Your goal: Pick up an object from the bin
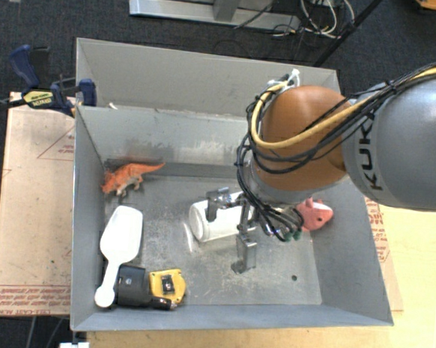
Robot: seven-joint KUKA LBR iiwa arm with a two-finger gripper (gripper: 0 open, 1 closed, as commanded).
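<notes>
nearest, against the near wall of the bin [267, 310], a black and yellow tape [151, 287] lies in the left corner. it touches the handle of a white scoop [119, 243], which runs up along the left wall.

next comes the middle of the floor, where a white cup [208, 223] lies on its side. its long axis runs roughly left to right and its mouth looks to face left. the gripper [230, 229] is right over it with its fingers [244, 254] spread apart: one stands at the cup's far side, the other down at its near right end. so the cup sits between them, and the line from finger to finger crosses its axis at a slant, not squarely. i cannot tell whether either finger touches it, and i judge it not yet clamped. closing from here may roll or swing the cup unless the wrist turns a little first.

just right of the gripper, under the arm, lies a pink toy [316, 213].

farthest back, by the left end of the far wall, stands an orange dino [130, 176], well apart from the gripper.
</notes>
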